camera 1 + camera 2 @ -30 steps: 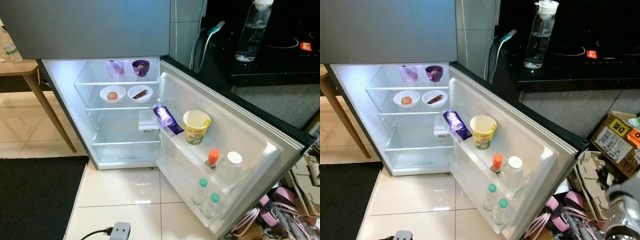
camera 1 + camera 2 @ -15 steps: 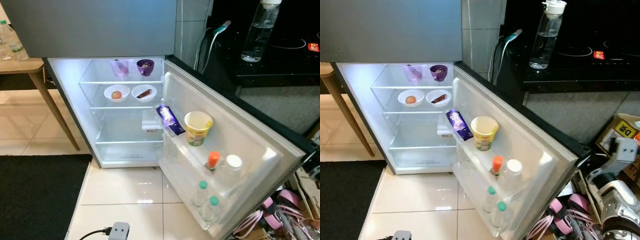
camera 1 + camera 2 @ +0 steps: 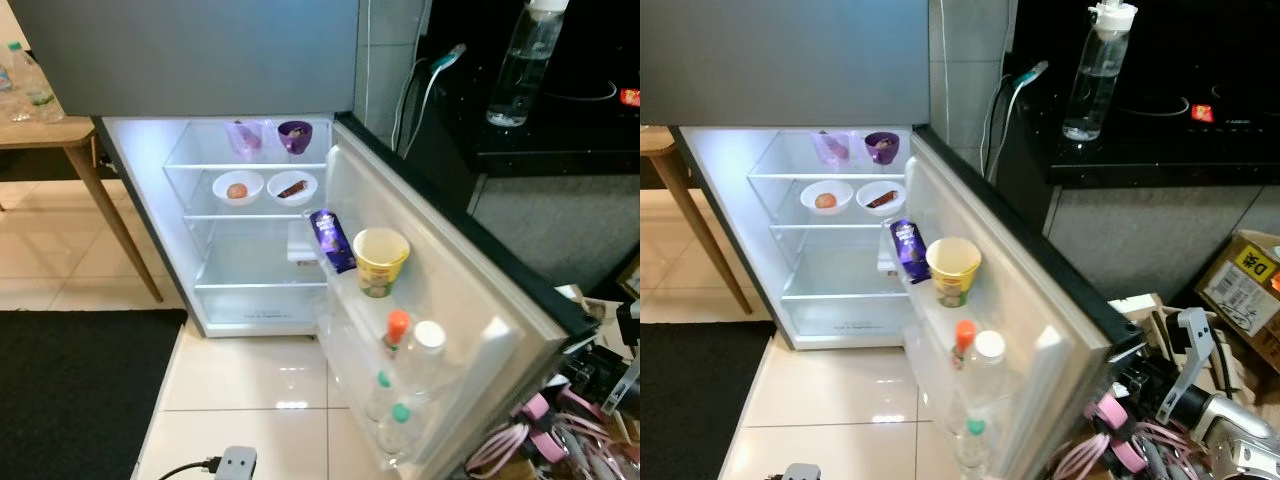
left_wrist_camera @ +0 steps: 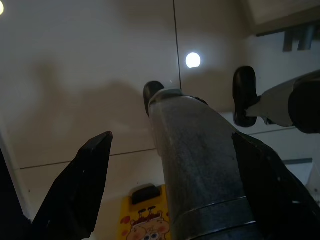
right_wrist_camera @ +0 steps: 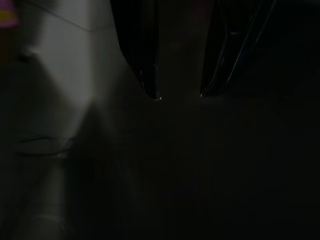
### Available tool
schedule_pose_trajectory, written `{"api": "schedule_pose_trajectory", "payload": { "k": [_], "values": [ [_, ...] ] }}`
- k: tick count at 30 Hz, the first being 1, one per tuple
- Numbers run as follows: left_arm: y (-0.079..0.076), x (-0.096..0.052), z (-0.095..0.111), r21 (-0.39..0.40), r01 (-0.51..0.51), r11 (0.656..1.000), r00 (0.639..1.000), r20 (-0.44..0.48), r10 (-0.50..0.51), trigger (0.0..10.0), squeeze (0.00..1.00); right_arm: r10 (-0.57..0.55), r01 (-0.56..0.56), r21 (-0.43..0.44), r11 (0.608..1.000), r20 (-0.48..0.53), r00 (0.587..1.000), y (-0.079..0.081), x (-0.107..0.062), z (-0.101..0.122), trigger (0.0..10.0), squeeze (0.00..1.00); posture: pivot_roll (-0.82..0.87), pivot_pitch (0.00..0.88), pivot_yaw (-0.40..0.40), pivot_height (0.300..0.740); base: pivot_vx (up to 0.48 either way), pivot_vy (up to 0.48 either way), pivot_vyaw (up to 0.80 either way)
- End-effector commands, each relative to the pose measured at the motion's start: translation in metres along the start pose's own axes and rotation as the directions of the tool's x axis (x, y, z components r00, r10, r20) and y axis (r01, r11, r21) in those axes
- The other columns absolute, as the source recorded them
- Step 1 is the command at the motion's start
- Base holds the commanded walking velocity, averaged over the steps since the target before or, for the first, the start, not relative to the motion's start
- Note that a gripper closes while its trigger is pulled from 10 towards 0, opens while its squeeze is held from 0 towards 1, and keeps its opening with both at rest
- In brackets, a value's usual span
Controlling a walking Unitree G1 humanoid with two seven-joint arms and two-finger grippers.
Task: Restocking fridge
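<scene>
Right gripper [image 3: 1185, 345] low beside the outer edge of the open white fridge door [image 3: 1040, 300], black fingers a little apart, holding nothing. Left gripper [image 4: 170, 150] spread wide over pale floor tiles, also unladen. On the door shelves: yellow paper cup [image 3: 381, 259], purple snack packet [image 3: 330, 238], orange-capped bottle [image 3: 397, 329]. Inside the lit fridge: two white bowls [image 3: 238, 186].

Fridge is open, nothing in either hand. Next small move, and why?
Probably push the fridge door further shut with the right gripper. Both it and the left gripper are open and hold nothing, and the lower shelf is bare.
</scene>
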State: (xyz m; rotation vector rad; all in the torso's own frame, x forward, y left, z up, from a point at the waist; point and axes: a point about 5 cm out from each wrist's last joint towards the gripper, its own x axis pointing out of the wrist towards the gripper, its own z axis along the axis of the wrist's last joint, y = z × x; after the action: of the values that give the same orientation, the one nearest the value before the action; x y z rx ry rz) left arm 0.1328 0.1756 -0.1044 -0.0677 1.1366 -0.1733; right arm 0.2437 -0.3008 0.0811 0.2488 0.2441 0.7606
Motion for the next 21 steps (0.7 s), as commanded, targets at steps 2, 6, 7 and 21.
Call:
{"api": "schedule_pose_trajectory", "payload": {
  "k": [2,6,7,21],
  "values": [
    [0.000,-0.002,-0.012,-0.018,-0.004,1.000,0.999,-0.043,0.003,10.0,0.00,0.175,-0.174,0.041,0.984,-0.012,0.985,0.019,0.018,-0.009,10.0,0.00,-0.07,0.000,0.001,0.740,0.000,0.000,0.00],
    [0.002,-0.002,-0.010,-0.008,-0.008,1.000,0.999,-0.039,0.007,10.0,0.00,0.041,-0.037,0.082,0.996,-0.040,0.998,0.009,0.022,-0.029,10.0,0.00,-0.07,0.000,0.003,0.740,0.000,0.000,0.00],
    [0.002,-0.002,-0.010,-0.008,-0.008,1.000,0.999,-0.039,0.008,10.0,0.00,0.041,-0.036,0.088,0.995,-0.047,0.998,0.009,0.022,-0.031,10.0,0.00,-0.07,0.000,0.003,0.740,0.000,0.000,0.00],
    [0.001,-0.001,-0.010,-0.005,-0.006,1.000,0.999,-0.042,0.006,10.0,0.00,-0.352,0.351,-0.029,0.936,-0.125,0.928,0.008,0.065,-0.063,10.0,0.00,-0.07,0.000,-0.001,0.740,0.000,0.000,0.09]
  ]
}}
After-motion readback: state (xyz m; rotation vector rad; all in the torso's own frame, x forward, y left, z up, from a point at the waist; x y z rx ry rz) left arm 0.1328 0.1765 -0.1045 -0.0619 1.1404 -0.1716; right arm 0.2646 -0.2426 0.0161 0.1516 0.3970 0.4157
